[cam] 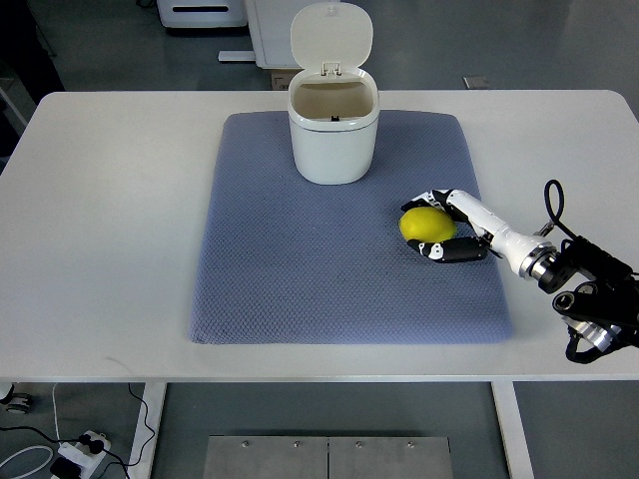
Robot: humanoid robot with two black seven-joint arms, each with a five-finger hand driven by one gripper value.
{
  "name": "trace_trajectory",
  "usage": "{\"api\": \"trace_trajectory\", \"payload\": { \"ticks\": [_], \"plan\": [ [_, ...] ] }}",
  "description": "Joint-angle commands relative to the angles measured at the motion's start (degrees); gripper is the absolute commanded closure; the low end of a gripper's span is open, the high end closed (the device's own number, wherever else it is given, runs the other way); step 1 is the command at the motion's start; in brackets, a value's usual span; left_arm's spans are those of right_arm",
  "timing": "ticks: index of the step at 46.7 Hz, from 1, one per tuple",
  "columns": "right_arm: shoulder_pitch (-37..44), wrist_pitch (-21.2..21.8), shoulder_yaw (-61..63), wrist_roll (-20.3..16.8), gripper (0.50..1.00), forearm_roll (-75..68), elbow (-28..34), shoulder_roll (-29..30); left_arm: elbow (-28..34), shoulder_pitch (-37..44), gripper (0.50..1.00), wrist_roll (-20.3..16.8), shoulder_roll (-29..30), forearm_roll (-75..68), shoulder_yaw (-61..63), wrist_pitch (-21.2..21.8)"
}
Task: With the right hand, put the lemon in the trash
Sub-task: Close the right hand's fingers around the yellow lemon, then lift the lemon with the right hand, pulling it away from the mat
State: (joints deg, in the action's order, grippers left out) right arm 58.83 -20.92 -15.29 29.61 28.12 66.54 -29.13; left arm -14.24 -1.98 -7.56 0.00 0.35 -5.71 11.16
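Right hand [451, 228] is wrapping its fingers [454, 251] around the lemon [427, 225], which is sitting on the grey mat [300, 279], right of the open white trash bin [333, 125] on the tabletop [110, 220].

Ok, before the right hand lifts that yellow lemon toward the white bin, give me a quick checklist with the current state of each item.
1. Right hand at the yellow lemon: ok, fingers curl around it from the right.
2. Grip firm enough to lift: cannot tell from this single view.
3. Lemon off the blue-grey quilted mat: not ok, it looks to be resting on it.
4. White plastic trash bin open: ok, its hinged lid stands upright.
5. Path from lemon to bin: ok, only bare mat between them.
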Motion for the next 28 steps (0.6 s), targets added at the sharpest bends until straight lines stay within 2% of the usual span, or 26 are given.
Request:
{"api": "trace_trajectory", "payload": {
  "ticks": [1, 9, 17, 28],
  "plan": [
    [0.58, 0.09, 0.08, 0.36, 0.998, -0.34, -0.01, -0.58, 0.0, -0.04, 0.5, 0.0, 0.0, 0.0, 0.0, 0.0],
    [2.07, 0.45, 0.61, 0.44, 0.998, -1.66, -0.01, -4.53, 0.0, -0.04, 0.5, 0.0, 0.0, 0.0, 0.0, 0.0],
    [4.8, 3.52, 0.78, 0.53, 0.996, -4.73, -0.8, -8.48, 0.0, -0.04, 0.5, 0.0, 0.0, 0.0, 0.0, 0.0],
    [8.22, 12.39, 1.75, 0.45, 0.994, -9.66, -11.43, -9.54, 0.0, -0.04, 0.5, 0.0, 0.0, 0.0, 0.0, 0.0]
  ]
}}
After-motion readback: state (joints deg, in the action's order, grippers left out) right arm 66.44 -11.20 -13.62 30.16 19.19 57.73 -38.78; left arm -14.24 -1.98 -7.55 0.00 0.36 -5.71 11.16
